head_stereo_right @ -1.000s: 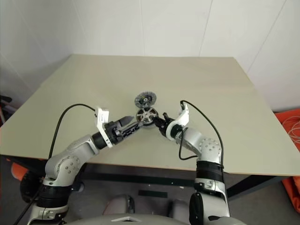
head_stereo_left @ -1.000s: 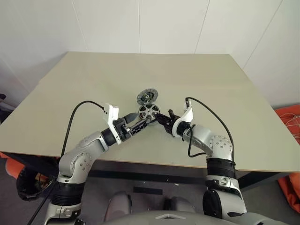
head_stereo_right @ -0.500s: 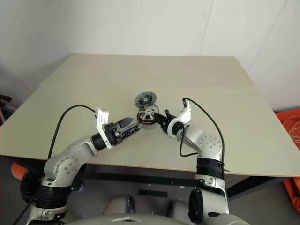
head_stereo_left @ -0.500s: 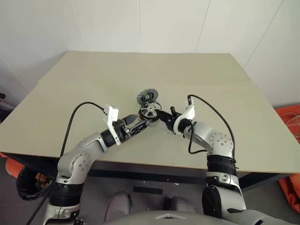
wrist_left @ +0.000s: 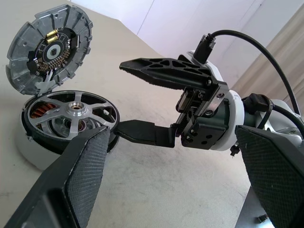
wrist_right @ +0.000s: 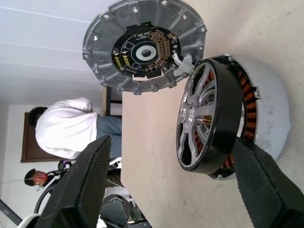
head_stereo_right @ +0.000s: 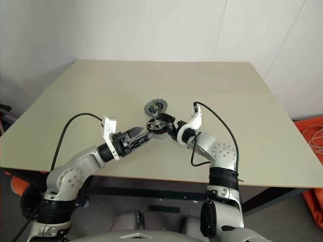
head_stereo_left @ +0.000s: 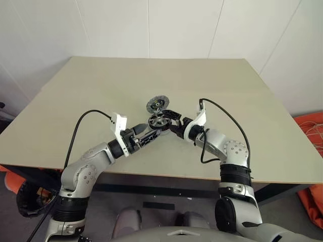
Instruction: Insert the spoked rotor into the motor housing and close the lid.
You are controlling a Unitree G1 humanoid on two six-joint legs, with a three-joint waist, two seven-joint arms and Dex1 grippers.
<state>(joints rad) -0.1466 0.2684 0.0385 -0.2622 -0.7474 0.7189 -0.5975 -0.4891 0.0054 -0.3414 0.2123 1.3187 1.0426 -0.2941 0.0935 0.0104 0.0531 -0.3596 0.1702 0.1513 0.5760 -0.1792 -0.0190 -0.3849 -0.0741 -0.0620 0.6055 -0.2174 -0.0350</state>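
Centre of frame, on beige worktop [head_stereo_left: 101, 96]: black spoked rotor [wrist_left: 71, 114] sits tilted in silvery motor housing [wrist_right: 266, 118]; ribbed grey lid [wrist_left: 50, 45] hinged open above. Right fingers [wrist_left: 142, 102] apart, one tip at rotor rim. Left fingers [wrist_left: 85, 175] apart, just beside housing.

plain beige rectangular table [head_stereo_left: 101, 96], and sitting on it well back from the front edge is the round silvery metal motor housing [wrist_right: 270, 111] with its copper windings, the black spoked rotor [wrist_left: 71, 114] resting in its mouth, the ribbed grey lid [wrist_left: 47, 47] standing open at the rim.
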